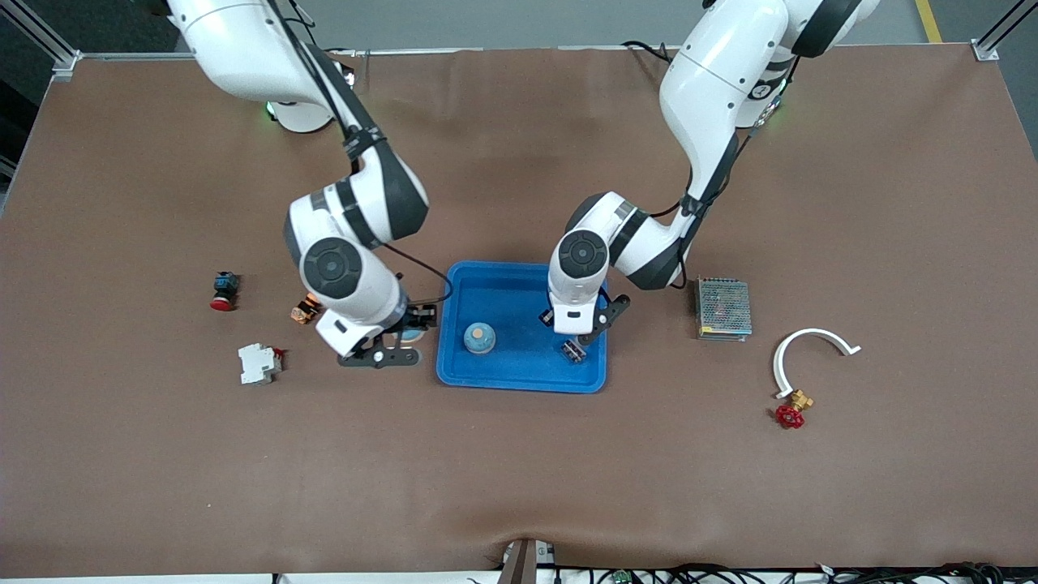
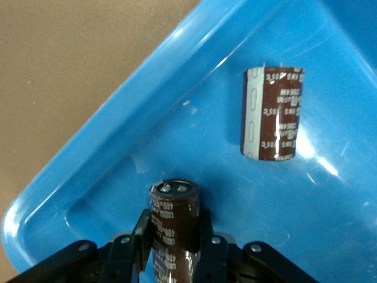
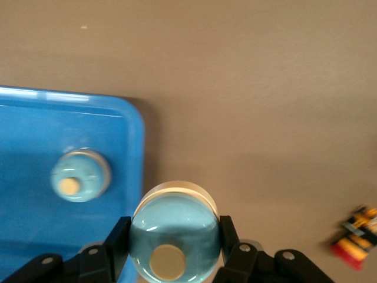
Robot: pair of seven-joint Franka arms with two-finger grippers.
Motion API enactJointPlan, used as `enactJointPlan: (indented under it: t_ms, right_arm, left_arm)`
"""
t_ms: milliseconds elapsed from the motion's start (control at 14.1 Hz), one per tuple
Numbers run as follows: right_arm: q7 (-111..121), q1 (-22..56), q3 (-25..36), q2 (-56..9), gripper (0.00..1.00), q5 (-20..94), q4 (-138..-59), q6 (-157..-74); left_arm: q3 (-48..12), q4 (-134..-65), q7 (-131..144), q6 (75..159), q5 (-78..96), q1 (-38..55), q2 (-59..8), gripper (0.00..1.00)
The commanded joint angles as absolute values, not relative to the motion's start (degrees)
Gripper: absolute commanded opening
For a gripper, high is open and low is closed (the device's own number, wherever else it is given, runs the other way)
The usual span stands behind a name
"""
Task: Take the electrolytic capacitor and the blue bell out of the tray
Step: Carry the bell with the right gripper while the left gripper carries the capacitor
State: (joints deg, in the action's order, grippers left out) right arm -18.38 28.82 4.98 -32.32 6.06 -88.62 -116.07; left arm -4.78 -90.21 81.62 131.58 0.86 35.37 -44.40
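Note:
My left gripper [image 2: 174, 229] is shut on a dark brown capacitor [image 2: 175, 206], held upright over a corner of the blue tray [image 2: 76, 177]. A second capacitor [image 2: 272, 114] with a grey stripe lies on its side on the tray floor, also seen as a small dark capacitor [image 1: 574, 351] in the front view. My right gripper [image 3: 174, 231] is shut on a pale blue bell [image 3: 174, 227] with a tan button, over the table just beside the tray rim [image 3: 138, 135]. Another bell [image 1: 479, 338] sits inside the tray. In the front view the left gripper [image 1: 574, 326] hangs over the tray and the right gripper [image 1: 405, 331] beside it.
Toward the right arm's end lie a red push button [image 1: 223, 290], a small orange part [image 1: 306, 309] and a white breaker [image 1: 259, 362]. Toward the left arm's end are a metal power supply [image 1: 722, 308], a white curved piece [image 1: 811, 350] and a red-handled valve [image 1: 793, 410].

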Motion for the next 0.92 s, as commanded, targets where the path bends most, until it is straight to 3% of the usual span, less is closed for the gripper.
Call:
enactJointPlan:
  t_ms: [0,354,851]
  right_arm:
    - [-13.02,25.58,4.13,-30.32,0.00,4.66,-91.84,-117.33]
    - [-4.06,21.36,4.04,-30.32,0.00,2.81,-95.88,-122.77]
    - [5.79,16.61,4.04,-30.76,0.00,2.64,-102.56,-133.06]
  left_arm:
    - [-4.13,-89.92,83.05,130.70,-3.06,35.51,-42.20,0.03]
    - [-3.87,-85.45,79.12,123.42,-3.78,33.32,-38.24,0.03]
    - [-4.13,-82.44,58.13,110.93,-3.43,21.46,-29.28,0.03]
